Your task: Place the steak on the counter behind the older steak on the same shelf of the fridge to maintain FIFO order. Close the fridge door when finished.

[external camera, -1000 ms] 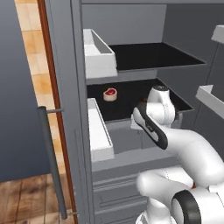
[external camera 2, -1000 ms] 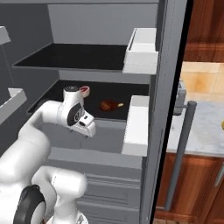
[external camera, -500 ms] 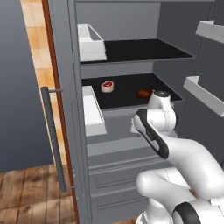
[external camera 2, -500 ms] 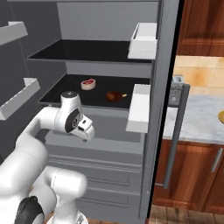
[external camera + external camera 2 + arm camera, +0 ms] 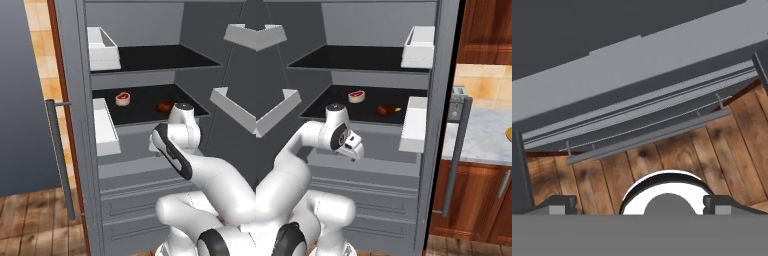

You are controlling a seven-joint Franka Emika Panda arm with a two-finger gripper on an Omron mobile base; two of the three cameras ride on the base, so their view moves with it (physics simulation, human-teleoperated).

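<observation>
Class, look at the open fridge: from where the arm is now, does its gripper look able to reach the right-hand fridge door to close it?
Probably yes. The gripper hangs in front of the drawers, with open space between it and the door's inner bins; nothing stands between them.

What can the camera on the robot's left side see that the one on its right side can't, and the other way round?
Left base view alone: a plain blue-grey wall beside the open door. Right base view alone: the counter over brown cabinets. Both share the open fridge, the steak and the older steak on the same black shelf, white door bins, and the white arm.
</observation>
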